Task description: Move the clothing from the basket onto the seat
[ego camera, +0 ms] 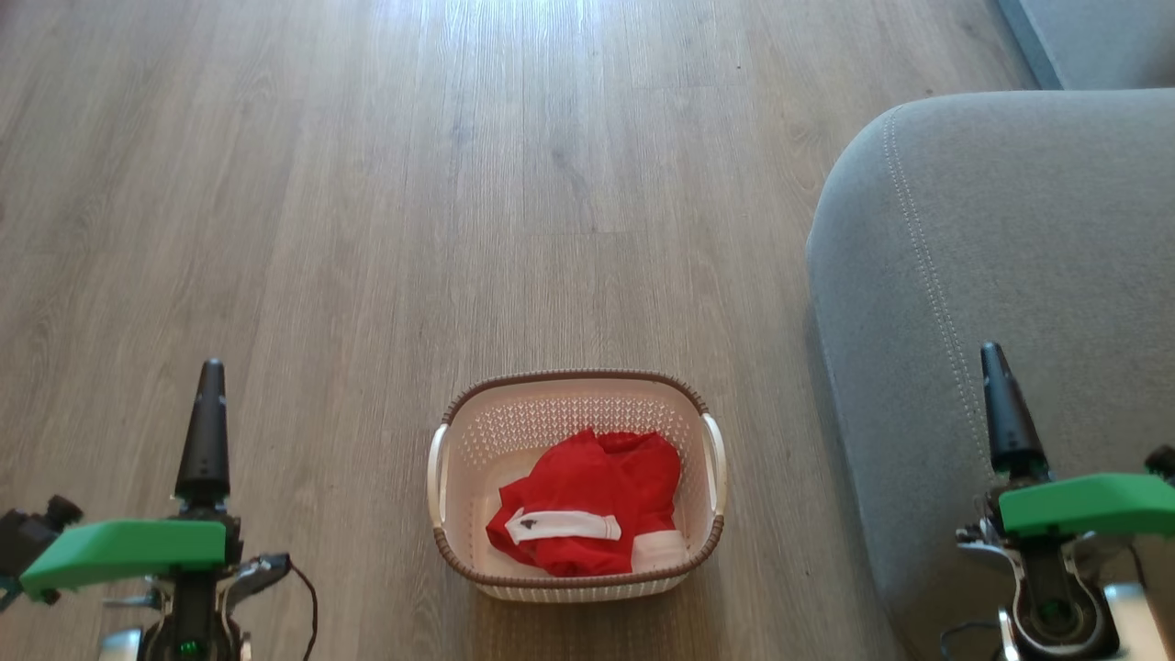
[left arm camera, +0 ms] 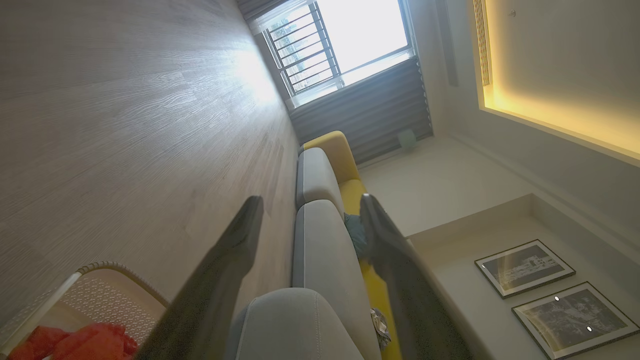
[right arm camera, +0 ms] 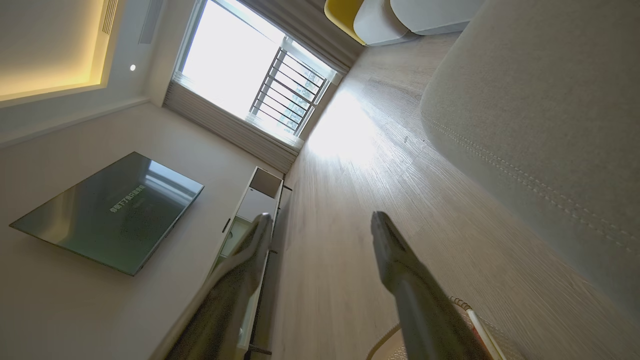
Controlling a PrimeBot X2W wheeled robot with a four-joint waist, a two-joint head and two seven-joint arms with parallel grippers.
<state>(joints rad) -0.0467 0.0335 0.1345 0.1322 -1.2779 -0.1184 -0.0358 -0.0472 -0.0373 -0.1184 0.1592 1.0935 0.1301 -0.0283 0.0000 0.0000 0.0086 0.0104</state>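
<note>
Clothing [ego camera: 587, 496] lies in the basket [ego camera: 569, 390] near the seat [ego camera: 1010, 229] — left gripper [left arm camera: 311, 200] and right gripper [right arm camera: 321, 216] both wide, empty.

Long dark tapered fingers [ego camera: 205, 431] on left claw [left arm camera: 310, 200] and right claw [right arm camera: 320, 216], green wrist plates [ego camera: 124, 546], black cable [ego camera: 309, 597]

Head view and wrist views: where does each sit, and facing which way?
Head view: up high, facing down at basket, clothing and seat; left end effector, right end effector at bottom corners.
Left wrist view: on that wrist, rolled sideways, facing along the floor towards the window; own open fingers.
Right wrist view: likewise, rolled oppositely; own open fingers.
Shared: window in both wrist views.
</note>
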